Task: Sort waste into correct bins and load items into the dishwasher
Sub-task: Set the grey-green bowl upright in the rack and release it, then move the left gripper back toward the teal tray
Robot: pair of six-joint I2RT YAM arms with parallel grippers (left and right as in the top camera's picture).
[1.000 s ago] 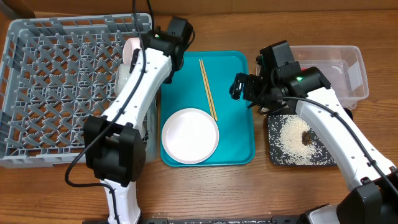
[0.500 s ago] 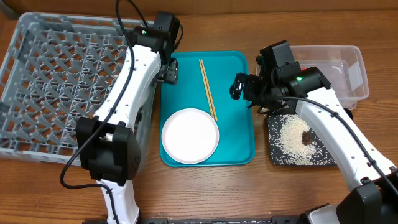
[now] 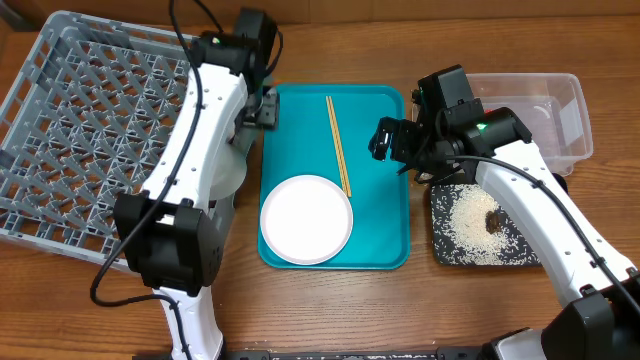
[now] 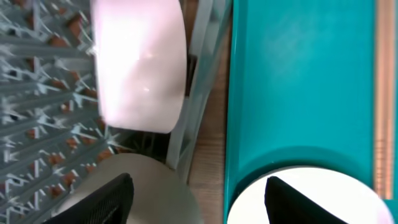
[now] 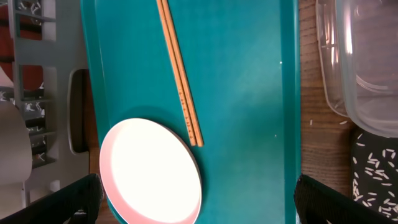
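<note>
Nearest me, the plate [image 3: 306, 218] lies flat at the front of the teal tray [image 3: 385, 200]. Beyond it the chopsticks [image 3: 338, 145] lie side by side, their long axis running almost straight away from me and their near tips just beside the plate's right rim. My right gripper [image 3: 383, 140] hovers over the tray just right of them, jaws spread wide and empty (already set across the sticks, I judge). Farther off, my left gripper [image 3: 265, 108] hangs at the tray's far-left corner by the dish rack [image 3: 60, 120], jaws apart, holding nothing. The right looks nearer the chopsticks.
</note>
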